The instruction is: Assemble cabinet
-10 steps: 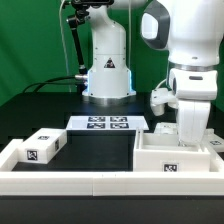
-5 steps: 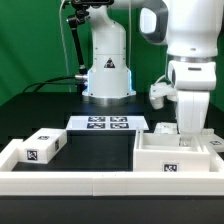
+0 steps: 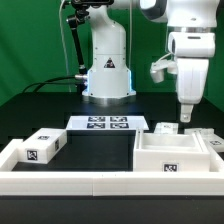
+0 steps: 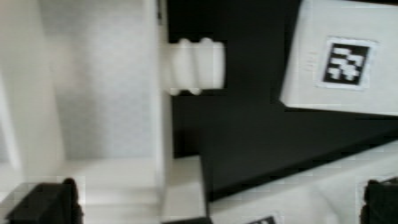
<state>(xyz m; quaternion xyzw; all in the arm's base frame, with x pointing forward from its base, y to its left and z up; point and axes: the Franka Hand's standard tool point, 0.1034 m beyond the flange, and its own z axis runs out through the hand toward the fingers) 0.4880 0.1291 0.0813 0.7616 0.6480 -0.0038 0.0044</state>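
**A:** What is new, starting from the exterior view's left?

**B:** Nothing on that side. The tagged block (image 3: 42,146) lies on the table (image 3: 95,150) where it lay a second ago, and the marker board (image 3: 108,123) in the middle is unchanged. The change is on the exterior view's right. The hand (image 3: 186,112) was down at the cabinet (image 3: 172,158) and has since risen; it now hangs clear above the back wall.

**A:** Is it carrying anything?

**B:** No. In the wrist view its two dark fingertips (image 4: 45,203) stand far apart with only white parts below them, so it is spread wide and empty.

**A:** What does that mean for the job?

**B:** I read it as a let-go and retreat, with one step likely finished. The cabinet sits as an open-topped box on the exterior view's right side of the table. The block well apart from it is probably still to be fitted.
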